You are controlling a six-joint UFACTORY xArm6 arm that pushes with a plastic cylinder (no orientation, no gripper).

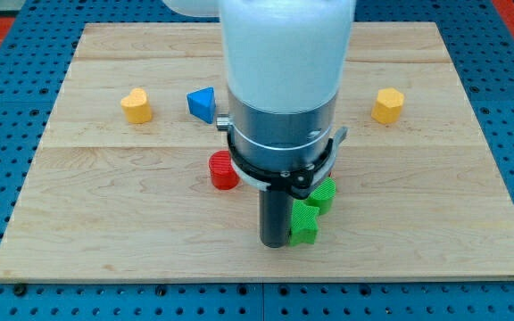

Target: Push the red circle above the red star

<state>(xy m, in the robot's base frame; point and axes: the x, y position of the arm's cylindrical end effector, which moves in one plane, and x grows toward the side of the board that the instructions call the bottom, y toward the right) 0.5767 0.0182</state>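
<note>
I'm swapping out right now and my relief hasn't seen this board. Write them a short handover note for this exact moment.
My tip: down on the wooden board, just left of the green star-shaped block, below and right of the red circle.
Red circle block: mid-board, left of the arm, not touched by the tip.
Red star: not visible; possibly hidden behind the arm.
Others: second green block, blue triangular block, yellow heart-shaped block, yellow hexagonal block.
Done: nothing confirmable.
Left: find the red star, push the circle above it.
</note>
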